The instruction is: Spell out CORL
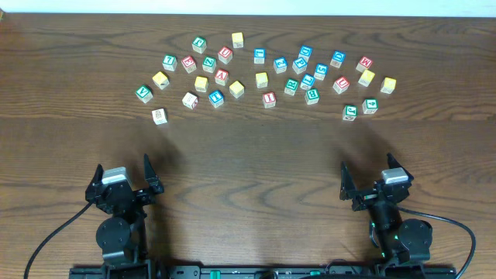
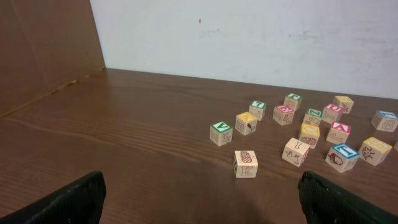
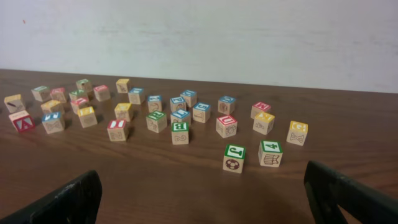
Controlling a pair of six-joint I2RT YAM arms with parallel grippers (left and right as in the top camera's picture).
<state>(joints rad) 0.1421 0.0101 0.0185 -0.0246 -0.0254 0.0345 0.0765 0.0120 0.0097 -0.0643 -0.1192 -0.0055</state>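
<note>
Dark wooden table (image 1: pixel 248 170) seen from above, with two robot arms at the near edge.

At lower left, the left gripper (image 1: pixel 123 165) over bare wood, fingers (image 2: pixel 71 200) spread wide apart with nothing between them.

Well beyond it, across the far half of the table, a loose scatter of small wooden letter cubes (image 1: pixel 262 80) topped in green, yellow, red and blue, none lined up in a row. At the scatter's left end, nearest the left arm, a lone pale cube (image 2: pixel 245 163) marked K on its near face. Just behind that, a green-topped V cube (image 2: pixel 221 133) and a yellow-topped cube (image 2: pixel 246 123).

The four needed for CORL somewhere among those letter cubes, unsorted. Most letters too small to single them out.

Toward the right end, two green-topped cubes side by side, a little nearer than the rest: one with what looks like a J (image 3: pixel 234 158), one marked 4 (image 3: pixel 270 153).

At lower right, the right gripper (image 1: pixel 367 164), well apart from every cube, fingers (image 3: pixel 345 198) likewise standing wide and holding nothing.
</note>
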